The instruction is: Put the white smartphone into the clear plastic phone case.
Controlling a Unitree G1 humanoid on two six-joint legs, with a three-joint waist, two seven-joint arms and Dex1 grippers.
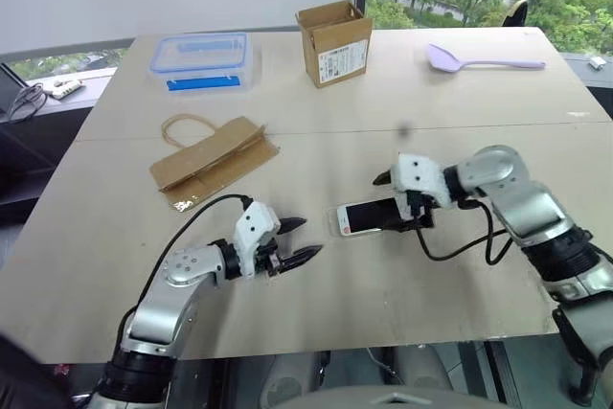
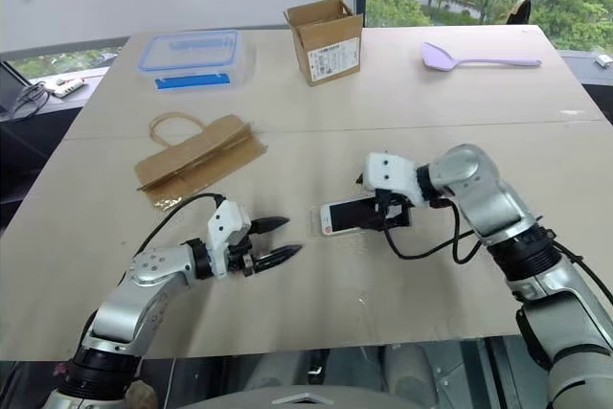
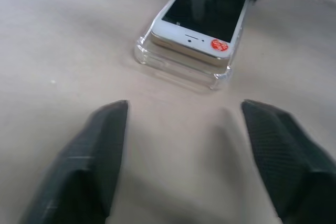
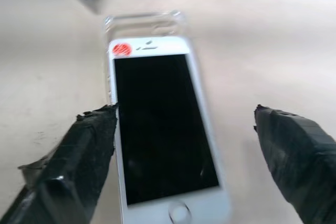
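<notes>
Left eye view: white smartphone (image 1: 369, 216) lying screen-up just right of frame centre, resting on top of the clear plastic phone case (image 1: 337, 222), case end poking out past the phone toward frame left. Long axis running roughly left to right across the frame, tilted slightly. Probably not yet pressed home (in the left wrist view the phone sits raised above the case rim, a little askew).

Right gripper (image 1: 406, 202) over the phone's right-hand end, fingers spread wide to either side of the body, one pad close against the phone's long edge in the right wrist view, nothing clamped. Left gripper (image 1: 294, 240) lower left of the phone, near but apart, fingers parted and empty, pointing toward the case end. Right arm nearer, already straddling the phone; left aimed along the long axis.

Phone: rigid slab, glossy black glass, white bezels, rounded corners, small red sticker (image 3: 219, 45) at the end nearest the left gripper. Case: thin transparent shell, shiny edges, likely slippery on the smooth beige table (image 1: 402, 304).
</notes>
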